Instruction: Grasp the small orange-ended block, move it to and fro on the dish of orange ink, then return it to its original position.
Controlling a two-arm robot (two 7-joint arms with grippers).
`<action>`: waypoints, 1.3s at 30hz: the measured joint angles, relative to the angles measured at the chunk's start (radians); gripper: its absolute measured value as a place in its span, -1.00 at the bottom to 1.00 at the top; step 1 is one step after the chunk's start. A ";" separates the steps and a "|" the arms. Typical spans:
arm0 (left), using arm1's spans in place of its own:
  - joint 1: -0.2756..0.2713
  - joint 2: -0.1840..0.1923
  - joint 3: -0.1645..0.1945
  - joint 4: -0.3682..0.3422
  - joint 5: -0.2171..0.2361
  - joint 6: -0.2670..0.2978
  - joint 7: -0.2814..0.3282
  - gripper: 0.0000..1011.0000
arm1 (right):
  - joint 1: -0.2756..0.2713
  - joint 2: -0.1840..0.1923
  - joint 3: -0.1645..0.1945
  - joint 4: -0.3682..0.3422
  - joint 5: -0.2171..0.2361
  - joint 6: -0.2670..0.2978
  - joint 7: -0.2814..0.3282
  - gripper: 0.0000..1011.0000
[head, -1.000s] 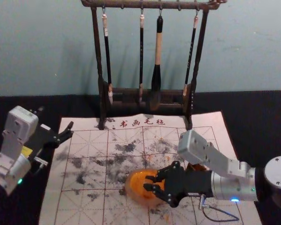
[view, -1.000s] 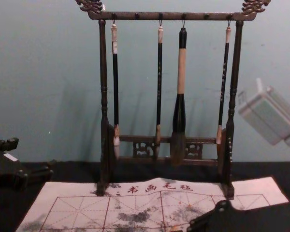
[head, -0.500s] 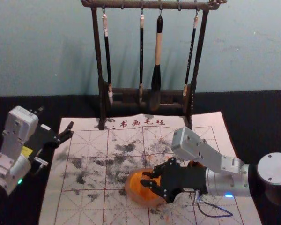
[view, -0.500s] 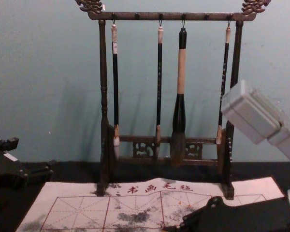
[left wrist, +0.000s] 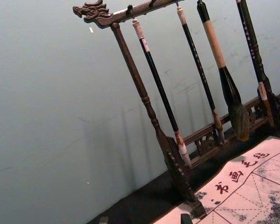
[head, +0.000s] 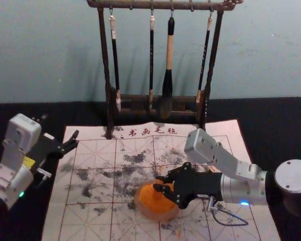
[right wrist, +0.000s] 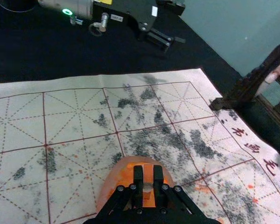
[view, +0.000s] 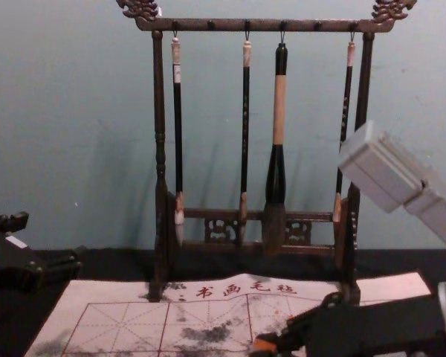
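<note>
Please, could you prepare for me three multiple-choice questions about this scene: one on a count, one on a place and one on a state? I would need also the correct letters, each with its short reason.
1. How many brushes hang on the rack?
A) Two
B) Four
C) Six

2. Where is the dish?
A) On the mat
B) Hung on the rack
C) Behind the rack

3. What is the state of the right pincer?
A) Open and empty
B) Shut on the mat
C) Shut on the block

Correct letters:
1. B: the chest view shows four, side by side.
2. A: in the head view, the mat's grid lines run around it.
3. C: in the right wrist view, the block sits tight between the two fingers.
</note>
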 joint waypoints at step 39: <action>0.000 0.000 0.000 0.000 0.000 0.000 0.000 0.98 | -0.057 0.063 0.004 -0.089 0.047 0.005 0.034 -0.82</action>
